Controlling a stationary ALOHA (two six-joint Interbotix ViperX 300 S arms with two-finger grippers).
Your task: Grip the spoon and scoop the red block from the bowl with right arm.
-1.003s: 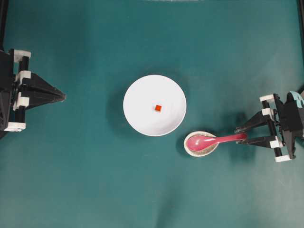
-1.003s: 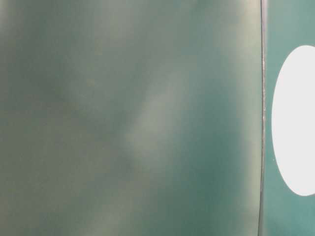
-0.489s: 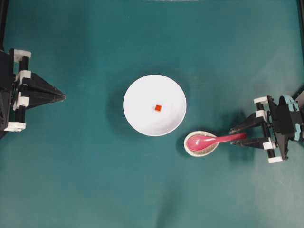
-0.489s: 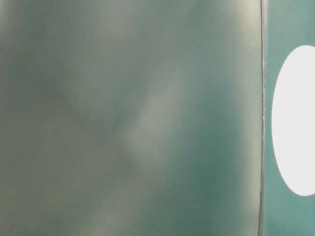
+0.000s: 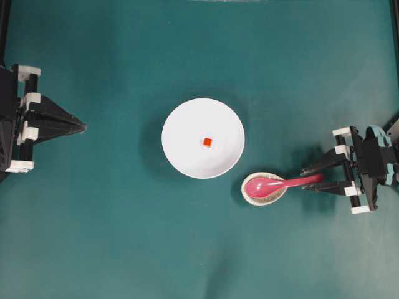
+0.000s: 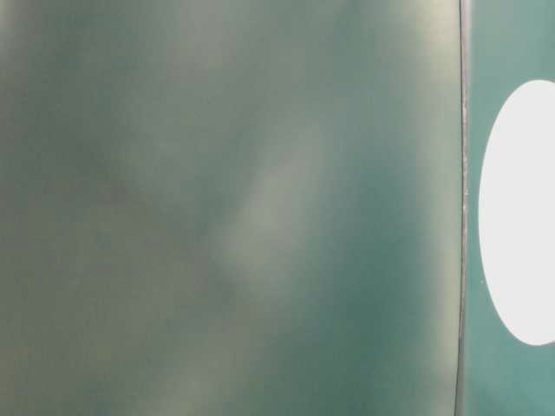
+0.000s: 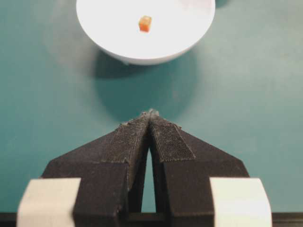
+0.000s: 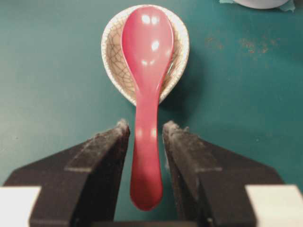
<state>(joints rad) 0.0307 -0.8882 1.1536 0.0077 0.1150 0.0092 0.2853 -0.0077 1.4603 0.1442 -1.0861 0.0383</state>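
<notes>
Right end effector (image 8: 145, 128) straddles the spoon (image 8: 146, 71) handle — fingers apart.

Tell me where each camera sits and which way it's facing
Overhead: looks straight down on bowl, spoon, both arms.
Table-level: blurred green; a white oval at right, nothing of the robot.
Left wrist: behind the shut left tool, facing the bowl and red block.
Right wrist: behind the open right tool, straddling the spoon handle.
Overhead and left wrist share the red block.

Open teal bench (image 5: 124, 237) all around, large round white bowl (image 5: 181, 156) at centre, small speckled beige oval dish (image 5: 254, 198) just beside its 4 o'clock, right claw (image 5: 304, 179) fingers flanking glossy pink spoon (image 5: 277, 184) handle with narrow gaps each side
</notes>
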